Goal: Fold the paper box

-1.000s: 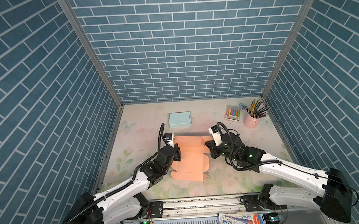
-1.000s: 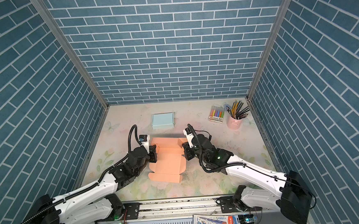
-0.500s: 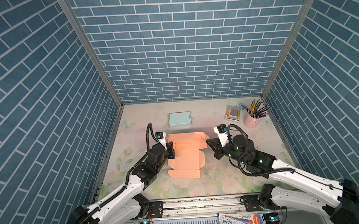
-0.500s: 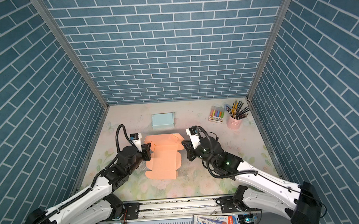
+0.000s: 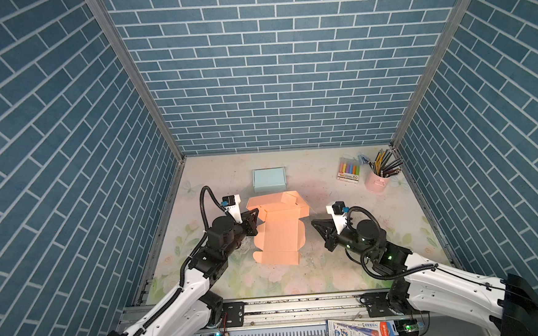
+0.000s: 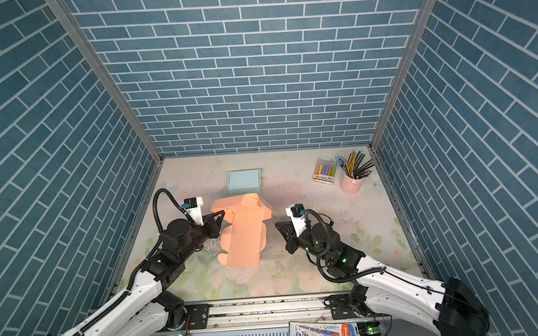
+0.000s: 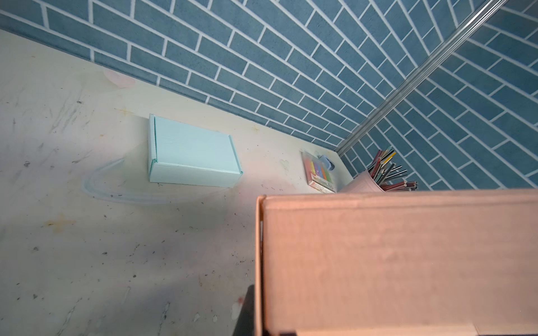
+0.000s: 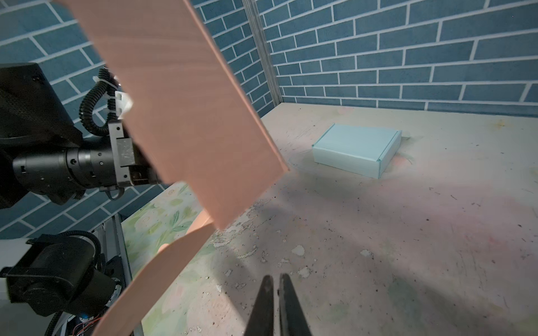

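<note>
- Along the front edge, a flat printed packet (image 5: pixel 360 328) lies by the metal rail (image 5: pixel 301 304), below the base of the right arm.
- Just beyond the rail, the two arms reach over the flowered table (image 5: pixel 347 260) toward its middle, one from each side.
- On the right, the right claw (image 5: pixel 317 225) points at the orange paper box (image 5: pixel 280 235). It is near the box but apart from it, with bare table between them in both top views.
- In the right wrist view, its dark fingers (image 8: pixel 266 293) are drawn almost together with nothing between them, high over the table.
- On the left, the left claw (image 5: pixel 255 215) meets the left edge of the paper box, toward the box's far end. It is pinched tight on the cardboard there.
- An orange panel (image 7: pixel 393 261) sits close to the lens in the left wrist view and fills much of it.
- The paper box is mid-table between the two claws, its length running near to far, and it is only partly folded.
- Its near end is opened out with a flap, and its far end is bent up into a raised wall with side tabs.
- In the right wrist view its panel (image 8: pixel 186 101) stands tilted up off the table. Whether the near flap touches the table, I cannot tell.
- Farther back, a closed pale blue box (image 5: pixel 269 179) lies flat just behind the paper box's far end, apart from it.
- Toward the far right corner, a marker pack (image 5: pixel 348 171) lies beside a pink cup (image 5: pixel 376 181) full of pencils. Both are well apart from the claws.
- Behind everything stands the blue brick wall (image 5: pixel 281 78).
</note>
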`<move>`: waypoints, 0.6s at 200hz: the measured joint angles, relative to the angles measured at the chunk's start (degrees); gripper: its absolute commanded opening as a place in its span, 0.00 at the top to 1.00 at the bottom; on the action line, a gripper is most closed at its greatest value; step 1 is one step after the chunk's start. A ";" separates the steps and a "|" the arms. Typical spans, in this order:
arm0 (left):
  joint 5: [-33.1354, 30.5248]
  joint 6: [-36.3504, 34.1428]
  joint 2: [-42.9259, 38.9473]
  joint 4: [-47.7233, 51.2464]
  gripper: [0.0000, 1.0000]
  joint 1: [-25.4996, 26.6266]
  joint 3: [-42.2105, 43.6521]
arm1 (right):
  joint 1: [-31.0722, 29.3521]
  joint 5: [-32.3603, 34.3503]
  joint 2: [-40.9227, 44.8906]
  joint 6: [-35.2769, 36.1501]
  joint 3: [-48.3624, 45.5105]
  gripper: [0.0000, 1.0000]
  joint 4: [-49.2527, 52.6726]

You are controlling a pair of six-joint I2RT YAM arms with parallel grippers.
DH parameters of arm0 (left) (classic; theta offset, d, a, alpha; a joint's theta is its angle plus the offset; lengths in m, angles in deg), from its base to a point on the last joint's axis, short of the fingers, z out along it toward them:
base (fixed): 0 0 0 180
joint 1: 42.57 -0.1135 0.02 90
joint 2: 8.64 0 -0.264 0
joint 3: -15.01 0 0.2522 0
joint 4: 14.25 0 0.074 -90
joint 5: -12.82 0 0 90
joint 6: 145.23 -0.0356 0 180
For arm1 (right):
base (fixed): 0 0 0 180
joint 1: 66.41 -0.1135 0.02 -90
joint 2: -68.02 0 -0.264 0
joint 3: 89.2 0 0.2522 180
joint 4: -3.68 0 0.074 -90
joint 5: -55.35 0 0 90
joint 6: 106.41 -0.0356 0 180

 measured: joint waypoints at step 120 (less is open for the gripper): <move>5.25 1.38 -0.22 -4.26 0.92 -0.42 1.97 | 0.09 -4.22 -5.81 -0.28 1.55 0.91 -13.73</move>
